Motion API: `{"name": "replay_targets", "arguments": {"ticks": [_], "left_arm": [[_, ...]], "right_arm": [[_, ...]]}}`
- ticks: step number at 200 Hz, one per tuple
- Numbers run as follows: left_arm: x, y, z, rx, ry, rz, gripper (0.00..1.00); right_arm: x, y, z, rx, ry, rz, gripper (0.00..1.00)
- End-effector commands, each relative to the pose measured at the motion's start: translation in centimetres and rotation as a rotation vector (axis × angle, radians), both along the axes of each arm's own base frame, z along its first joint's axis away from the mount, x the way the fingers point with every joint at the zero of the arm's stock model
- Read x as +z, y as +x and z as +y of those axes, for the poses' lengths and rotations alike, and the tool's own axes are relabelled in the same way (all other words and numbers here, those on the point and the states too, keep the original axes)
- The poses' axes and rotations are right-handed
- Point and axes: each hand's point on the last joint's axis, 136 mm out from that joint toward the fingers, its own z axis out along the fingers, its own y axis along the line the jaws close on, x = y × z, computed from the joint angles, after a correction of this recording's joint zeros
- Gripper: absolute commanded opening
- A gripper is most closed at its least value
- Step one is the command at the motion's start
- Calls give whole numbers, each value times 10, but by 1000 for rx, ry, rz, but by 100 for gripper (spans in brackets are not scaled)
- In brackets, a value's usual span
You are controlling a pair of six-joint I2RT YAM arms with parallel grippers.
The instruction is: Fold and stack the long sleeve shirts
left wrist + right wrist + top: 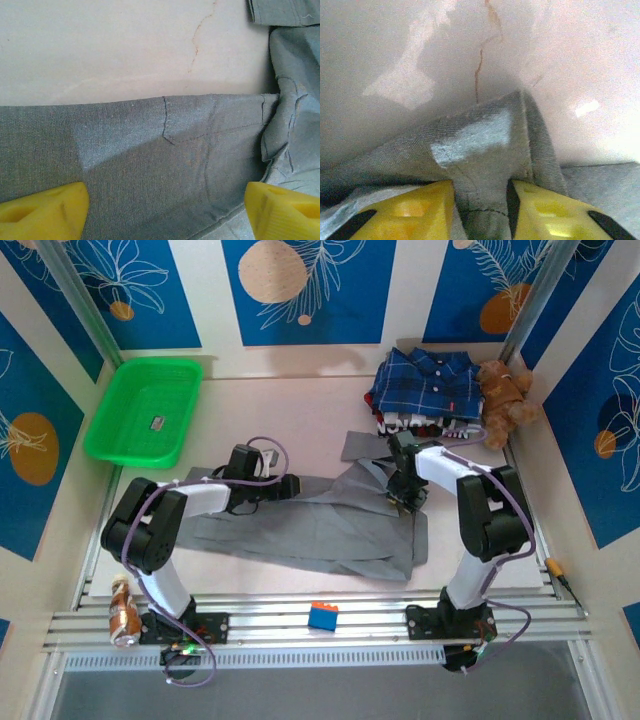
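From the overhead view I saw the grey shirt (320, 530) spread crumpled across the middle of the desk (280, 410), running from about 9 o'clock to 3 o'clock, with one part trailing up toward 12. The navy plaid shirt (425, 380) lay folded on top of a small pile of clothes at 1 o'clock, touching the brown teddy bear (505, 395) at 2 o'clock.

The left gripper (290, 485) sat low over the grey shirt's far edge, pointing toward 3 o'clock. On its wrist camera the gripper (165, 210) stood wide apart, its yellow fingers (45, 210) on either side of flat grey cloth, with nothing between them that I could call a grip.

The right gripper (405, 495) reached in at the shirt's 2 o'clock side. Its wrist camera showed the gripper (482, 210) opening around a raised fold of the grey shirt, with yellow fingers (410, 210) on either side of the cloth.

A green basket (110, 420) sat at 10 o'clock, and a blue block (322, 616) rested on the rail at 6 o'clock.
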Motion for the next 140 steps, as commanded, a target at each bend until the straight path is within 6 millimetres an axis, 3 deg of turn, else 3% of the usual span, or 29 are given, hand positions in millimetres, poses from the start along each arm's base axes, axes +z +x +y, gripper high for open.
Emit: {"name": "replay_targets", "arguments": {"ticks": [1, 24, 43, 60, 74, 95, 112, 140], "left_arm": [[-90, -108, 58, 54, 213, 483, 84], [-62, -91, 44, 28, 142, 411, 85], [-37, -76, 36, 19, 109, 361, 85], [-21, -67, 31, 19, 90, 330, 85], [-10, -60, 26, 11, 69, 306, 85], [-2, -54, 24, 7, 63, 282, 86], [-3, -52, 25, 5, 74, 289, 86], [-10, -52, 28, 19, 93, 305, 85]], "right_arm": [[38, 20, 18, 100, 53, -140, 40], [95, 37, 41, 258, 50, -262, 46], [145, 55, 70, 419, 62, -360, 54], [160, 72, 93, 495, 93, -337, 55], [154, 87, 111, 539, 94, -291, 56], [120, 110, 133, 549, 94, -185, 57], [92, 127, 143, 531, 74, -119, 55], [64, 156, 150, 499, 26, -96, 54]]}}
